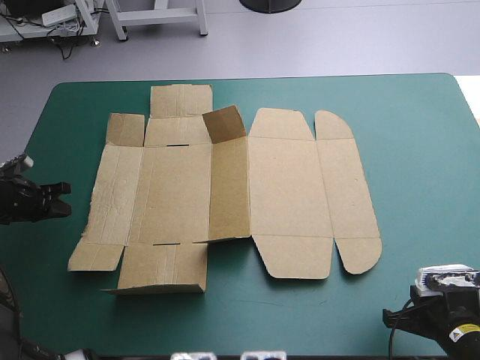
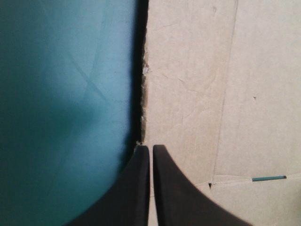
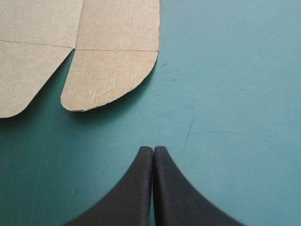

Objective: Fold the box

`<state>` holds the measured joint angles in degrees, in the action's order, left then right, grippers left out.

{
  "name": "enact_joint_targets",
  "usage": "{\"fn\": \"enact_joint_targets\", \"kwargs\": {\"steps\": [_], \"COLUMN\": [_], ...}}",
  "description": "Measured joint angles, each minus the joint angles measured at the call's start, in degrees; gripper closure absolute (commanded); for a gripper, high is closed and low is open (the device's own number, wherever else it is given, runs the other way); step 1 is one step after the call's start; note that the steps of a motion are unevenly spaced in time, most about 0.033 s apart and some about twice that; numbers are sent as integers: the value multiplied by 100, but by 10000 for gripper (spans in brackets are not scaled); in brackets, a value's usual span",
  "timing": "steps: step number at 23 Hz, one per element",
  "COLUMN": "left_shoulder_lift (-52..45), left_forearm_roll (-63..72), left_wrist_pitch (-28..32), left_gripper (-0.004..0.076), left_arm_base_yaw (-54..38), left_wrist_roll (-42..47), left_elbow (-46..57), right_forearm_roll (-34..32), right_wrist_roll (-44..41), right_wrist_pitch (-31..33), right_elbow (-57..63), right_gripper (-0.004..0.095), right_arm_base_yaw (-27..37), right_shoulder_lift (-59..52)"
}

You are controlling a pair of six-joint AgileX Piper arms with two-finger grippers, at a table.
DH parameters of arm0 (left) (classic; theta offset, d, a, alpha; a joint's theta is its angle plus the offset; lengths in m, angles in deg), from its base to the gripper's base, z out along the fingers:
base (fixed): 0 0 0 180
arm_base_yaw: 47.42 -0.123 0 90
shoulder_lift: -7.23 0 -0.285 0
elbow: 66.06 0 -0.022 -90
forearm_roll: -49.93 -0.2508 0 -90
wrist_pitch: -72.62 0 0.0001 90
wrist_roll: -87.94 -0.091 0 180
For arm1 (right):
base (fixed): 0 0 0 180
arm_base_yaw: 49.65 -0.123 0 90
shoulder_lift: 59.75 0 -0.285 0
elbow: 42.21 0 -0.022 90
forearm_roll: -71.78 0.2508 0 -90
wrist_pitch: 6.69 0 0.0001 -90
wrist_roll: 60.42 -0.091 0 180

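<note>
The brown box [image 1: 225,195] lies as a flat cut sheet in the middle of the teal-green table, long side running left to right. One small flap [image 1: 225,124] at its far side stands tilted up, and the near-left flap [image 1: 161,266] is slightly lifted. My left gripper [image 1: 66,199] is just off the sheet's left edge, fingers shut. In the left wrist view that gripper [image 2: 150,147] points along the box's ragged left edge [image 2: 197,94]. My right gripper [image 1: 391,318] is near the table's front right corner. In its own view the right gripper [image 3: 153,148] is shut over bare cover, and the box's rounded flap [image 3: 113,70] lies ahead.
A broad band of teal-green cover [image 1: 420,172] runs between the box and the table's right edge. Narrower strips lie along the front edge [image 1: 300,322] and the far edge [image 1: 300,86].
</note>
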<state>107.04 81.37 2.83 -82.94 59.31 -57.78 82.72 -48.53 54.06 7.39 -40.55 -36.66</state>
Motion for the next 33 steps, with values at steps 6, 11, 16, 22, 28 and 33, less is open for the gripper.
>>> {"fn": "enact_joint_targets", "kwargs": {"steps": [6, 11, 16, 22, 28, 33], "left_shoulder_lift": [503, 800, 1000, 1230, 1521, 1589], "left_forearm_roll": [-81, -137, -21, 282, 443, 550], "left_wrist_pitch": [29, 48, 65, 30, -118, -138], "left_gripper": [351, 309, 328, 334, 334, 475], "left_arm_base_yaw": [0, 0, 11, 229, 829, 1146], "left_wrist_roll": [-35, 4, 10, -15, -14, -8], "left_elbow": [-13, -19, -19, -37, -172, -211], "right_forearm_roll": [-108, -113, -112, -112, -112, -112], "right_wrist_roll": [0, 0, 0, -5, -22, -65], "right_wrist_pitch": [11, 16, 16, 16, 16, 16], "right_elbow": [0, 0, 0, 0, 0, 0], "right_gripper": [913, 913, 913, 913, 913, 913], "right_arm_base_yaw": [0, 0, 0, 0, 0, 0], "right_shoulder_lift": [0, 0, 0, 0, 0, 0]}}
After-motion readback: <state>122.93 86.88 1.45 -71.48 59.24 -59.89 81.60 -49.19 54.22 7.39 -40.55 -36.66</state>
